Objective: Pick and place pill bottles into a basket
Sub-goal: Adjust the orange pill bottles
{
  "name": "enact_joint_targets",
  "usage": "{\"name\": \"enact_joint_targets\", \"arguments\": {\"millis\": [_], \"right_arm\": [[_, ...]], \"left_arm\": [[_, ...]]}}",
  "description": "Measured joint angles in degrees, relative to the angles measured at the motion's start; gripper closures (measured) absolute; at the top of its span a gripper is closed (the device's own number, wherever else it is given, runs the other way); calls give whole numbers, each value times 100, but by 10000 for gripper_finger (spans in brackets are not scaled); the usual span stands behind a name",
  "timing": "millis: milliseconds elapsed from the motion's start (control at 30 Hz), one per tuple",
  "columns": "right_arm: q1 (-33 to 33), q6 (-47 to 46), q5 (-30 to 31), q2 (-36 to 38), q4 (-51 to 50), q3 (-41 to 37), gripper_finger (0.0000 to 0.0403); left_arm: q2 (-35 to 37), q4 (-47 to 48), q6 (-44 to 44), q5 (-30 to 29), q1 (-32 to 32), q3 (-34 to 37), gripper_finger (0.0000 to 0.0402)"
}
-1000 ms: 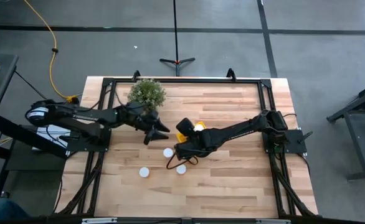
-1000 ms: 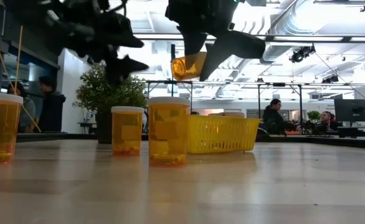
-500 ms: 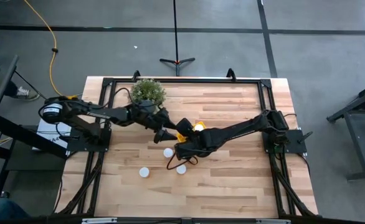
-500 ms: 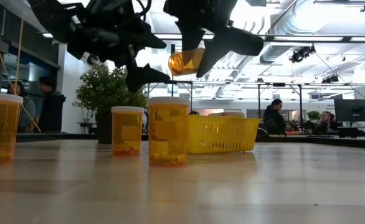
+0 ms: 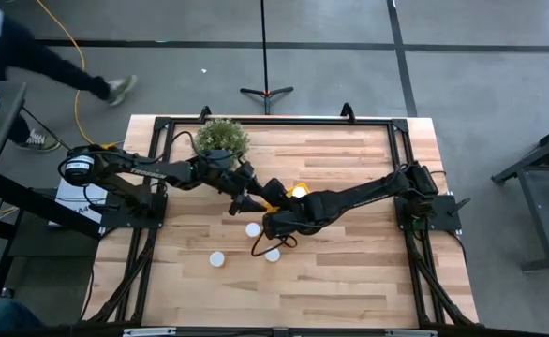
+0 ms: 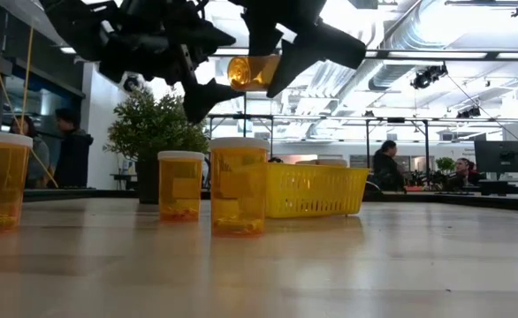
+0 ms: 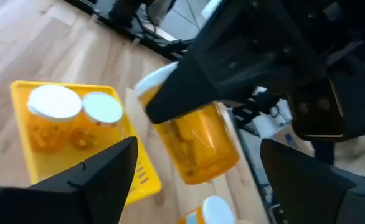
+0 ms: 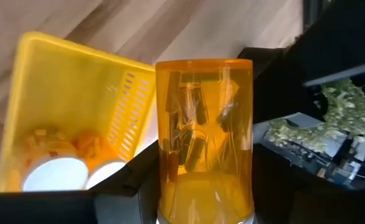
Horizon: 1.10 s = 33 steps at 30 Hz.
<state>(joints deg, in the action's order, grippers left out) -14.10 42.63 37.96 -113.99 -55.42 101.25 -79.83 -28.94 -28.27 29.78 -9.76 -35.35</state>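
The pill bottle (image 8: 204, 140) I carry hangs in the air above the desk (image 5: 349, 271), lying sideways in my right jaws, close by the near wall of the yellow basket (image 8: 76, 81). My right gripper (image 6: 272, 62) is clamped on its capped end, so the orange body sticks out free; in the low view it shows well above the bottles standing on the wood. Two bottles (image 7: 55, 102) already lie in the basket, caps showing. Three more bottles (image 5: 253, 229) stand on the desk just short of it, white caps up.

I judge this to be the carrying step, or a handover between my two arms: my left gripper (image 7: 195, 180) is right at the held bottle, its jaws spread wide to either side of the orange body and not touching it. If it is a handover, the next move calls for my left jaws to close squarely on the body before my right lets go, or the bottle may drop onto the desk. If not, my right arm needs only a short reach over the basket wall and a release above the bare part of the floor.

My right arm stretches in low from its side of the desk, long and nearly flat. My left arm reaches across past the potted plant (image 5: 221, 139), wrist turned toward the bottle.
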Motion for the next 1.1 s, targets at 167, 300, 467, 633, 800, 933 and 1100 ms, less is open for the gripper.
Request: {"name": "enact_joint_targets", "arguments": {"millis": [167, 300, 467, 633, 800, 933, 1100], "right_arm": [[43, 238, 16, 0, 193, 0, 229], [73, 444, 205, 0, 340, 0, 218], [105, 710, 93, 0, 597, 0, 223], [148, 977, 138, 0, 734, 0, 229], [152, 1141, 142, 0, 883, 0, 217], [145, 1294, 135, 0, 884, 0, 220], [132, 1295, 137, 0, 901, 0, 225]], "left_arm": [[0, -181, -72, 20, 0, 0, 30], [-28, -111, -99, 217, 2, 0, 30], [-135, -188, -197, 213, 0, -2, 30], [-231, -140, -219, 271, 0, -56, 30], [-336, -57, -212, 300, 0, -256, 30], [-350, 149, -114, 306, -2, -380, 30], [-348, 292, 8, 287, -2, -405, 30]]}}
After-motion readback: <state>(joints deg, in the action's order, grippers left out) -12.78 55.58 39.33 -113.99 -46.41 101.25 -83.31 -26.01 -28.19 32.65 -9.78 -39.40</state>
